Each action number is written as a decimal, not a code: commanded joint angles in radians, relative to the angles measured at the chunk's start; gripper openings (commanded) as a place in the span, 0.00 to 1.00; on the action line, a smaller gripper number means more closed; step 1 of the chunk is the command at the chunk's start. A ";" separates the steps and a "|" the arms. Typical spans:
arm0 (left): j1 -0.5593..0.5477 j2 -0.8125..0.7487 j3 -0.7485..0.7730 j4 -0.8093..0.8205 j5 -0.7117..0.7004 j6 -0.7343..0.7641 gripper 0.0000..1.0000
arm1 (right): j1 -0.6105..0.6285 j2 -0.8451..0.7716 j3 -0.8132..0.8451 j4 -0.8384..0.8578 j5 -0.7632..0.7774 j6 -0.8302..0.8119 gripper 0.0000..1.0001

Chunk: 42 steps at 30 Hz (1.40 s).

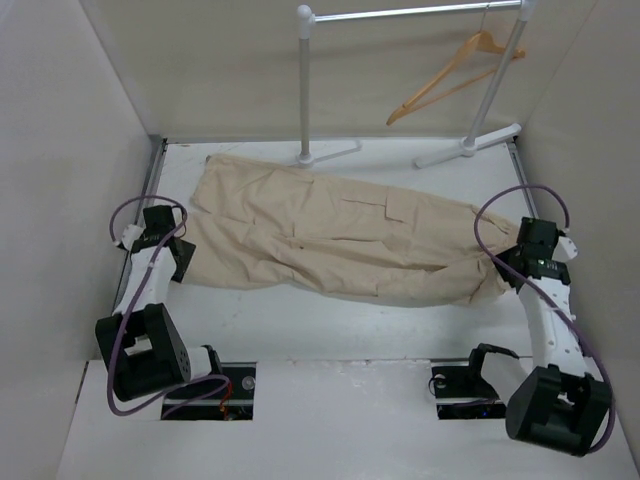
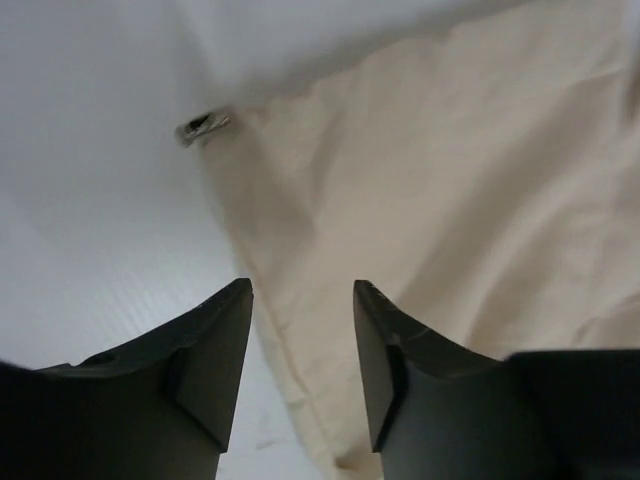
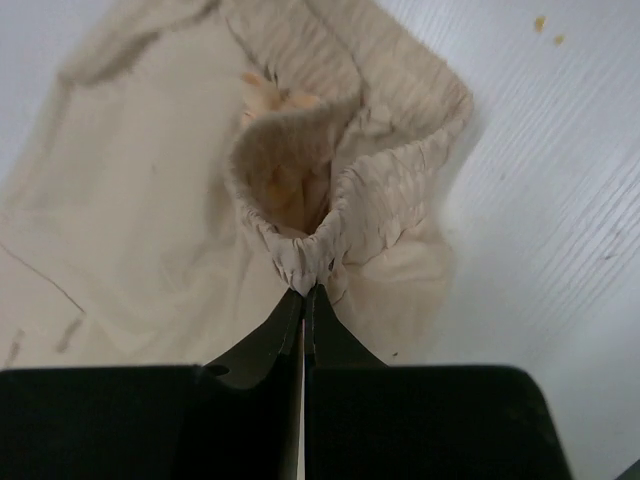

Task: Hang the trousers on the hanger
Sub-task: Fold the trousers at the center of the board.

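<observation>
The beige trousers [image 1: 330,235] lie spread flat across the table, waist end at the left, leg cuffs at the right. The light-wood hanger [image 1: 450,80] hangs by its hook from the white rail at the back right. My left gripper [image 1: 178,262] is open and empty, its jaws straddling the trousers' left edge [image 2: 300,330]. My right gripper [image 1: 497,262] is shut on the gathered elastic cuff [image 3: 310,265] of one trouser leg, which stands up as an open loop in the right wrist view.
The white garment rail [image 1: 400,12] stands at the back on two feet [image 1: 470,145]. White walls close in on the left, right and back. A small metal bit [image 2: 203,126] lies on the table near the trousers' corner.
</observation>
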 commanded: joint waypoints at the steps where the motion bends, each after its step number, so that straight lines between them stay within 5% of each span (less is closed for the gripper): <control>1: 0.003 -0.062 -0.077 0.011 0.035 0.010 0.46 | 0.066 -0.072 -0.020 0.045 0.012 0.016 0.00; 10: 0.053 0.047 -0.138 0.132 0.094 -0.004 0.39 | 0.107 -0.218 -0.136 0.008 -0.062 0.009 0.00; 16: 0.128 0.101 -0.095 0.172 0.068 -0.010 0.01 | 0.112 -0.229 -0.138 -0.001 -0.077 0.009 0.00; 25: 0.236 -0.215 0.061 -0.108 -0.089 -0.023 0.00 | 0.138 -0.238 -0.020 -0.160 0.005 -0.038 0.00; 30: 0.196 -0.194 0.207 -0.172 -0.113 0.010 0.00 | 0.178 -0.270 0.003 -0.242 0.015 -0.052 0.00; 42: -0.084 0.268 0.739 -0.110 -0.231 0.085 0.01 | 0.073 -0.067 0.152 -0.096 -0.051 -0.044 0.00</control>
